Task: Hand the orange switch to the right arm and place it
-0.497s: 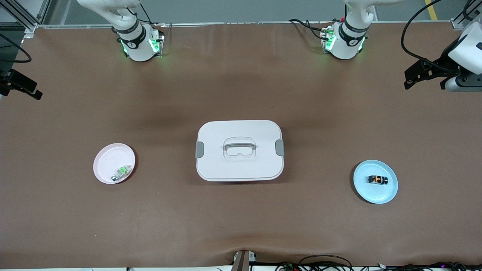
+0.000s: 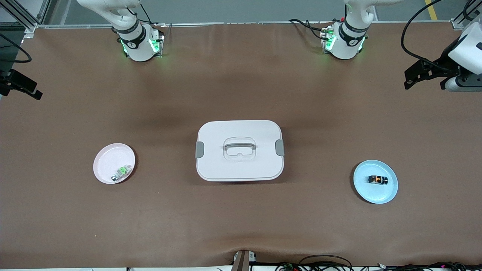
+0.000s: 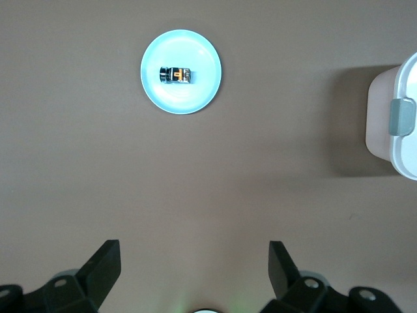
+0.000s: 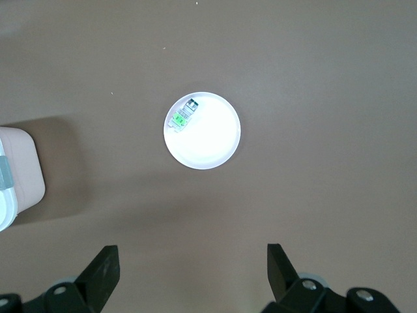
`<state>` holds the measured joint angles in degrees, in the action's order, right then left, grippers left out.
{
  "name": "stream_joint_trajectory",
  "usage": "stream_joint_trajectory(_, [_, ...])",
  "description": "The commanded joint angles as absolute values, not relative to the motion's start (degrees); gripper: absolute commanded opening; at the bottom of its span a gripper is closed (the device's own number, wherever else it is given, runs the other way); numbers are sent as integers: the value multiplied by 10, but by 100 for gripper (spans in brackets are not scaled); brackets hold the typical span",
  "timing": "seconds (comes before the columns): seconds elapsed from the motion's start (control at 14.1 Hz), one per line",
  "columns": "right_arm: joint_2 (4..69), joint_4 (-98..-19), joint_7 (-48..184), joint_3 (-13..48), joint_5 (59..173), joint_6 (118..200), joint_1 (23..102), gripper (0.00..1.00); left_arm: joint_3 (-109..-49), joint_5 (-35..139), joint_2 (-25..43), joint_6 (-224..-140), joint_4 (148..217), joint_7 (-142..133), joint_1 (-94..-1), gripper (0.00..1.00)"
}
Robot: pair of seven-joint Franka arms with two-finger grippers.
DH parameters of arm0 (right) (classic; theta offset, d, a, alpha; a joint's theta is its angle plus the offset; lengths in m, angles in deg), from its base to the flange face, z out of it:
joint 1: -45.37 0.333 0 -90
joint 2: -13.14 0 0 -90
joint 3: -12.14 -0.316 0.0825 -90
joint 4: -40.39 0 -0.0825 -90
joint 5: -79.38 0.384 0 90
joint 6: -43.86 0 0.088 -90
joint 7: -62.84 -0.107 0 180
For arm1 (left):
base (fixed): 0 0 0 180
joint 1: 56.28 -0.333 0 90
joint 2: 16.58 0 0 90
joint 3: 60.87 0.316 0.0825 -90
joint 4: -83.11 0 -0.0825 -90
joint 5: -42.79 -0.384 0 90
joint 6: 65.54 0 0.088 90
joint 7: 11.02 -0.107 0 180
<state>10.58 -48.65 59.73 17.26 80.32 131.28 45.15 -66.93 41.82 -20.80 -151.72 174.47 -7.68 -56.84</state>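
Plates are set nearest the front camera: a blue plate (image 2: pixel 375 192) toward the left arm's end of the table and a pink plate (image 2: pixel 109 160) toward the right arm's end, with a white lidded box (image 2: pixel 239 149) between them, its grey handle (image 2: pixel 240 142) on top. A small clear-and-green part (image 2: pixel 121 172) is seen on the pink plate. The orange switch (image 2: pixel 377 179) lies on its side on the blue plate, well apart from the fingers (image 3: pixel 104 267) of the left gripper (image 3: pixel 194 264), which are spread wide with nothing held. Nothing stands between them and the switch. The right gripper (image 4: pixel 193 266) is likewise held wide open, over bare table near the pink plate. Both grippers are cut off in the front view, and only the fingertips are shown by the wrist cameras.
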Motion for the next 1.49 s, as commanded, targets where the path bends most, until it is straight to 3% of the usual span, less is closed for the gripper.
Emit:
stream_joint_trajectory(0.0, [104,-482,591,171,806,1312,449,100,-668,420,-202,-1504,1729,-88,-572,100])
stream_joint_trajectory(0.71, [104,-482,591,171,806,1311,449,100,-667,420,-178,-1524,1741,-88,-585,100])
stream_joint_trajectory(1.21, [104,-482,591,171,806,1311,449,100,-667,419,-162,-1700,1850,-90,-604,100])
stream_joint_trajectory(1.42, [104,-482,591,171,806,1311,449,100,-667,418,-123,-1744,1854,-95,-604,100])
